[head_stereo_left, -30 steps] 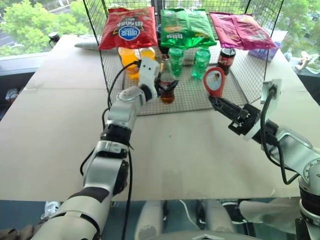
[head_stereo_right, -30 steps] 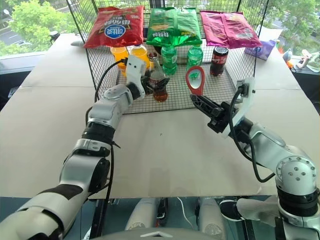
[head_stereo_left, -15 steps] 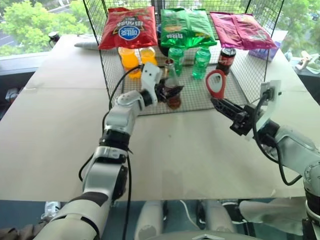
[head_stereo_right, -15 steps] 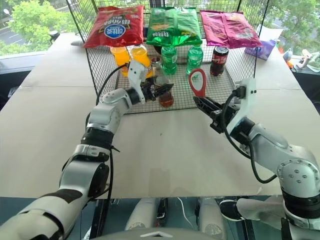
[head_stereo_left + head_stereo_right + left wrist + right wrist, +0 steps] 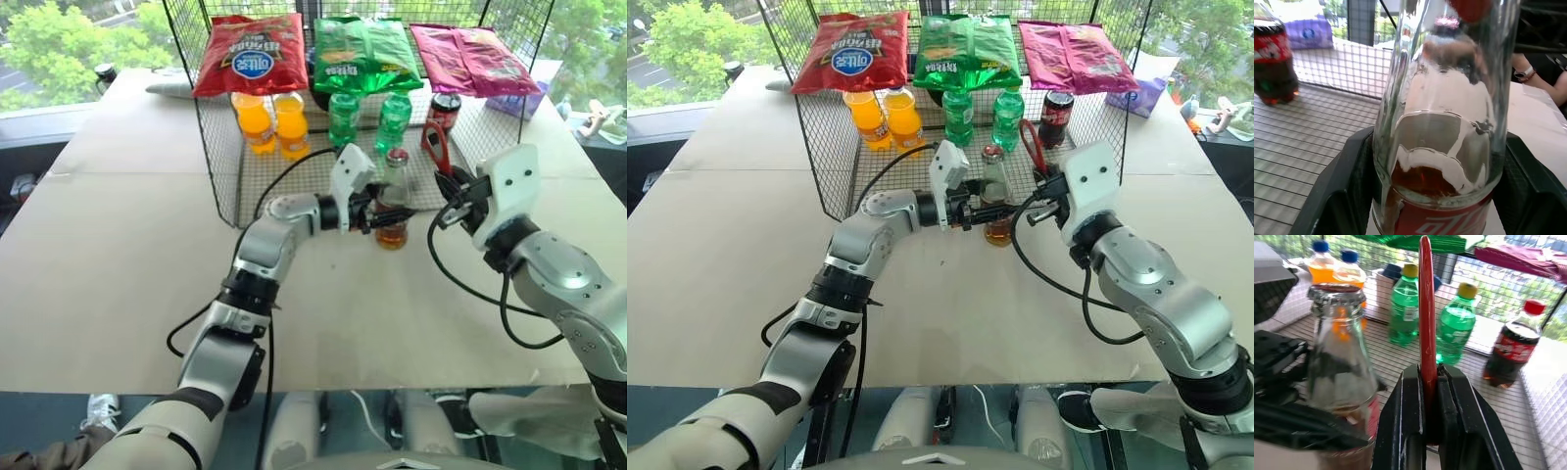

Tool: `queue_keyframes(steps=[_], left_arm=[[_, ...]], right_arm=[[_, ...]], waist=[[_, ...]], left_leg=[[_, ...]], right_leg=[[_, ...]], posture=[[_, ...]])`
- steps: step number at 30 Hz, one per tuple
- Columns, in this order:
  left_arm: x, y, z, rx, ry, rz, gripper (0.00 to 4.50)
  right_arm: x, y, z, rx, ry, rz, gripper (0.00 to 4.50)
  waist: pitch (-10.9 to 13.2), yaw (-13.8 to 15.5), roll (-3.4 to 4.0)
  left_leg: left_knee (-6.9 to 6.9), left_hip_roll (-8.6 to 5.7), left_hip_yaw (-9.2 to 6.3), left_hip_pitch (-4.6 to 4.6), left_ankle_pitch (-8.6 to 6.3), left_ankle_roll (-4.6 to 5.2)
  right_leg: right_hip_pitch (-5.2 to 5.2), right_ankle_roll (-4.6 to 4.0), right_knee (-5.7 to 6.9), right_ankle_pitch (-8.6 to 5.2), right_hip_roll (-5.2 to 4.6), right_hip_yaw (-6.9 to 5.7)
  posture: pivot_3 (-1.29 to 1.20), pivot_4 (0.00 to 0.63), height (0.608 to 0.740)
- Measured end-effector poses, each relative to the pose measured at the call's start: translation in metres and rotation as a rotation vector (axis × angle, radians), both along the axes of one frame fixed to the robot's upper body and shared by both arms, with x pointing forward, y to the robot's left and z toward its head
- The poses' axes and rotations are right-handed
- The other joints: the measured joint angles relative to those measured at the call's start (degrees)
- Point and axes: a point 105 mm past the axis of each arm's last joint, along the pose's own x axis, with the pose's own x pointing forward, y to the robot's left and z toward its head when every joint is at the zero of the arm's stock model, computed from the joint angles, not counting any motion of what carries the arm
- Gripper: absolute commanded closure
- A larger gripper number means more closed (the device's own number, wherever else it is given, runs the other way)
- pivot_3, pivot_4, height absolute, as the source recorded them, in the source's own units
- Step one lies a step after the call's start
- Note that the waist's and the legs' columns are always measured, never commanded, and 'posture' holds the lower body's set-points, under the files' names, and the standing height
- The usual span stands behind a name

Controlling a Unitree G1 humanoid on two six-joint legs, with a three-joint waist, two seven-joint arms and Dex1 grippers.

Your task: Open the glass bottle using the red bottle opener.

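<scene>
The glass bottle [image 5: 393,199], capped, gripped by the left end effector [image 5: 375,211].
The right end effector [image 5: 1426,396] pinches the red bottle opener [image 5: 1425,308]; behind: two orange bottles [image 5: 273,121], two green bottles [image 5: 369,117].

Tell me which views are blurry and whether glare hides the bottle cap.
Left wrist view: glass bottle fills the frame, its glass carrying pale reflections. Right wrist view: red bottle opener and silver cap slightly soft, cap unhidden. Eye views: even daylight, no glare.
</scene>
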Motion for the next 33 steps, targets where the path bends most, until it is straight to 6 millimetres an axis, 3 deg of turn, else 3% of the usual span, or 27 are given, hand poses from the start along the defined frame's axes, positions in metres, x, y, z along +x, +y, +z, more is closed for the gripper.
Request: queue_keyframes(steps=[4, 12, 24, 33], left_arm=[[0.003, -0.010, -0.010, 0.030, -0.014, 0.005, 1.93], [0.010, -0.022, -0.011, 0.047, -0.084, 0.043, 1.93], [0.010, -0.023, -0.012, 0.056, -0.101, 0.045, 1.93], [0.012, -0.021, -0.014, 0.057, -0.090, 0.065, 1.93]], right_arm=[[0.006, -0.009, -0.012, -0.146, -0.101, -0.131, 4.50], [0.005, -0.002, -0.034, -0.273, -0.169, -0.174, 4.50], [-0.001, -0.004, -0.038, -0.438, -0.327, -0.210, 4.50], [0.008, 0.003, -0.049, -0.527, -0.431, -0.266, 4.50]], waist=[[0.00, 0.16, 0.00], [-0.01, 0.01, 0.00], [-0.01, -0.01, 0.00], [-0.06, -0.03, 0.01]], left_leg=[[0.03, -0.01, 0.17, 0.00, 0.04, -0.06], [0.20, -0.02, 0.21, 0.04, 0.00, 0.00], [0.32, -0.02, 0.20, 0.05, 0.09, -0.14], [0.63, -0.01, 0.15, 0.16, 0.02, -0.03]], right_leg=[[0.02, 0.00, -0.01, 0.00, 0.00, -0.01], [0.08, 0.03, 0.12, 0.01, 0.01, 0.01], [0.08, 0.03, 0.24, 0.00, 0.01, 0.01], [0.15, 0.08, 0.56, -0.05, 0.01, 0.03]], posture=[[0.00, 0.150, 0.740], [0.00, 0.150, 0.740], [0.00, 0.150, 0.740], [0.00, 0.150, 0.740]])
